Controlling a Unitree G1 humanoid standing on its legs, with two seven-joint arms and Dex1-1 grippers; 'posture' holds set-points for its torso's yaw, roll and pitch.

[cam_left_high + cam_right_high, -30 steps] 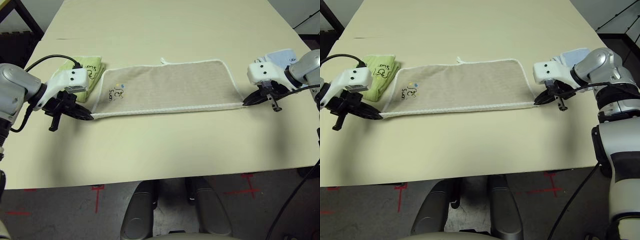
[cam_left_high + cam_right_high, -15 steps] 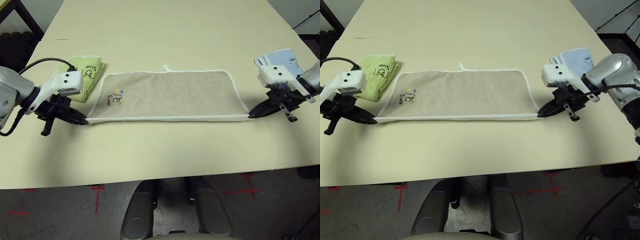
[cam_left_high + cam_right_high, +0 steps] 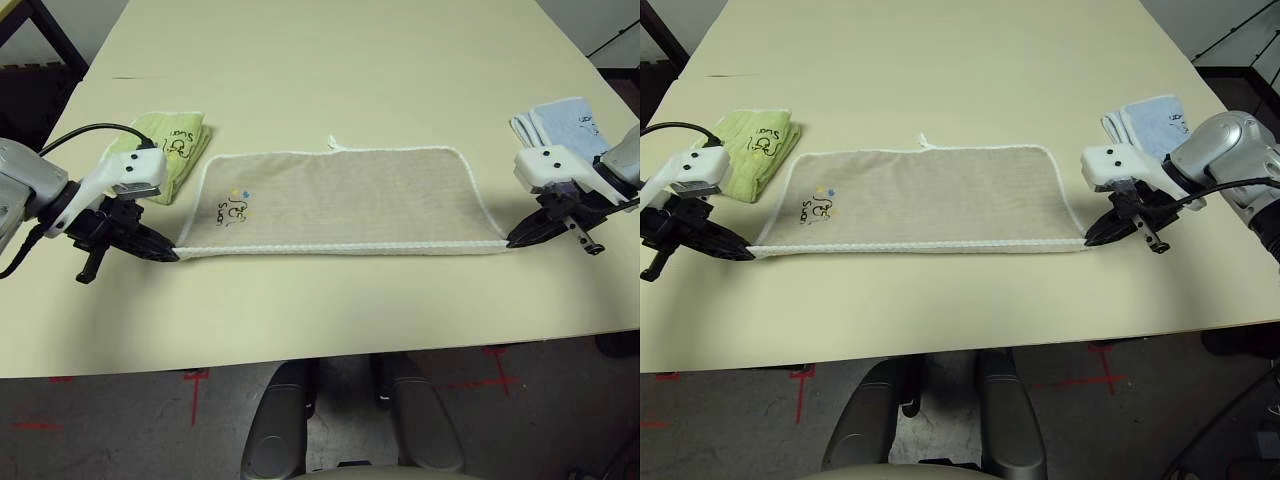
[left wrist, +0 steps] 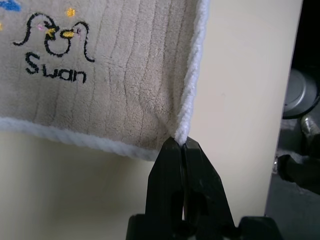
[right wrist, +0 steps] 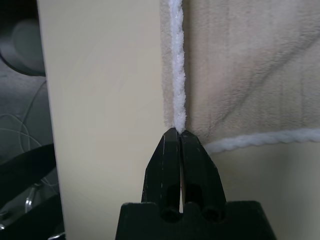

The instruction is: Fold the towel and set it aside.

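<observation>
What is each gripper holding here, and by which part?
Both hold the towel: the left gripper pinches its near left corner at the white edging, the right gripper its near right corner, both shut on the edging.

Even, bright overhead light, soft shadows on the table point(image 3: 330, 90) beneath both arms, head views sharp, no glare

**Towel drawn back toward table's near edge**

Beige towel point(image 3: 340, 200) now lies nearer the table's front edge; its near white-edged hem, earlier slanted, runs almost level. Left gripper point(image 3: 172, 254) and right gripper point(image 3: 512, 241), each pinched on a near corner, sit closer to the robot. More of the light blue folded towel point(image 3: 560, 122) is uncovered.
</observation>
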